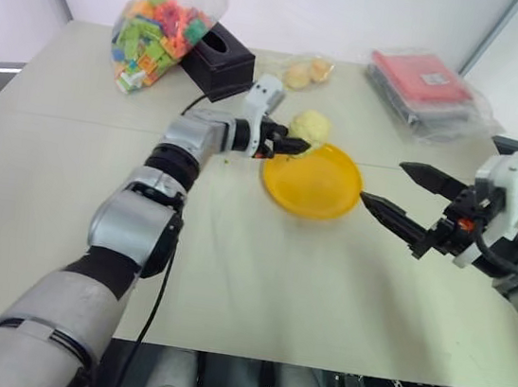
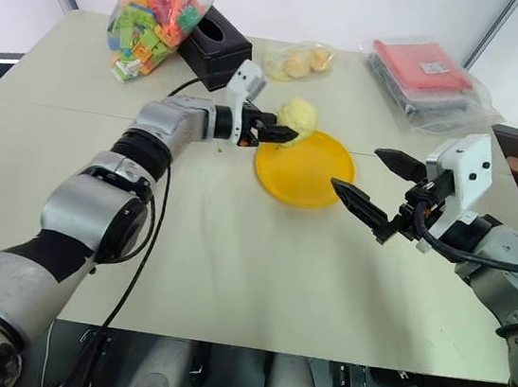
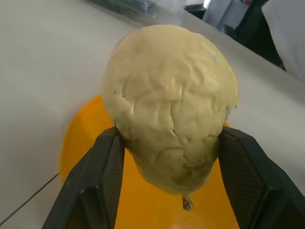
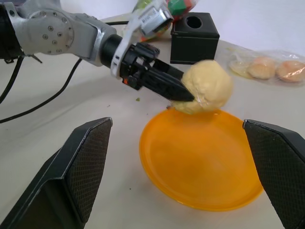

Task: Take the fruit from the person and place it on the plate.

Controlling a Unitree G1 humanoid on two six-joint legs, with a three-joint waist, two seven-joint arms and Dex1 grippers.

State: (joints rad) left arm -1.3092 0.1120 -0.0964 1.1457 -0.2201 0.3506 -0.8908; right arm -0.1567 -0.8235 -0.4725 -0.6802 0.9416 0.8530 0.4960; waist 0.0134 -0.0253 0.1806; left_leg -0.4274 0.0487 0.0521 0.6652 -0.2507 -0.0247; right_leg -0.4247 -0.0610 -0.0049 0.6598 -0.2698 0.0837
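The left gripper (image 2: 286, 136) has its two black fingers (image 3: 102, 176) clamped on either side of the fruit (image 2: 299, 116), a pale yellow, bumpy lump whose lower part sits squeezed between the finger pads while its rounded bulk swells out past their tips. A small stem end pokes down below the grip. The fruit hangs above the far rim of the plate (image 2: 305, 171), on the edge nearest the left fingers; in the right wrist view it looks to be just over or barely touching that rim, and I cannot tell which. The plate lies flat on the tabletop (image 2: 230, 266), bright yellow-orange, nothing resting inside it.

The right gripper (image 2: 368, 179) holds its fingers spread wide with nothing between them. One fingertip reaches to just beside the right side of the plate, the other points off above the tabletop, well apart from the fruit.

Beyond the left fingers stands a black box (image 2: 215, 47) with a round hole in its top, and beside it a clear bag of coloured blocks (image 2: 154, 13). A small bag of yellowish fruits (image 2: 298, 62) lies just past the held fruit. Far beyond the right fingers sits a wrapped red packet (image 2: 426, 70).
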